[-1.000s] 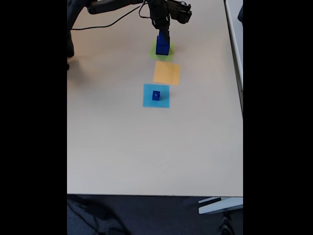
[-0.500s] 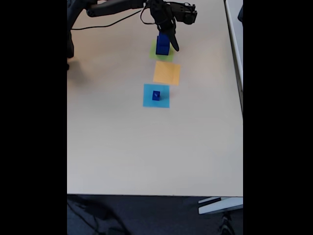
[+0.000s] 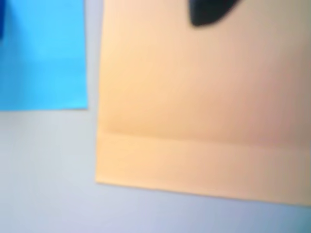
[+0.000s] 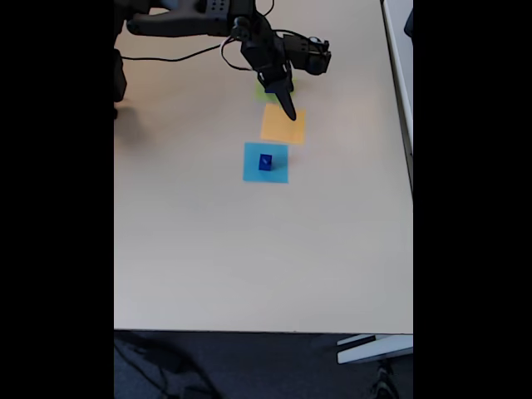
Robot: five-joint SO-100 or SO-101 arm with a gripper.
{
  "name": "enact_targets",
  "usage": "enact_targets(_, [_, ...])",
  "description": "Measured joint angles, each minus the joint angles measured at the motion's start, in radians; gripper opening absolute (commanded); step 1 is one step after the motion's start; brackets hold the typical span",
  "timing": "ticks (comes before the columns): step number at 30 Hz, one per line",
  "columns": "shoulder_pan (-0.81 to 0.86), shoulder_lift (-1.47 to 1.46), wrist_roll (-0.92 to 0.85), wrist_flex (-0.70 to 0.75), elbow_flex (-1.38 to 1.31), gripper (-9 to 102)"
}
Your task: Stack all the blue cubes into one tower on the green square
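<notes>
In the fixed view the gripper [image 4: 287,108] hangs over the top edge of the orange square [image 4: 283,125], dark fingers pointing toward five o'clock. The claw is open. The green square [image 4: 263,91] peeks out at eleven o'clock from the orange one, mostly covered by the arm [image 4: 249,37], and any tower on it is hidden. One small blue cube [image 4: 265,162] sits alone on the light-blue square [image 4: 266,173], at seven o'clock from the orange. The blurred wrist view shows the orange square [image 3: 194,107], the light-blue square [image 3: 43,53] and a dark fingertip [image 3: 206,12].
</notes>
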Motion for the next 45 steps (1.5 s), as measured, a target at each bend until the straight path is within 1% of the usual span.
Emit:
enact_targets(6, [0.063,0.000,-0.020,-0.120,0.124,39])
enact_targets(15, [0.121,0.003,-0.067,-0.238,0.250,37])
enact_targets(29, [0.189,0.005,-0.155,-0.245,0.295,33])
enact_targets(45, [0.209,0.003,-0.192,-0.249,0.319,34])
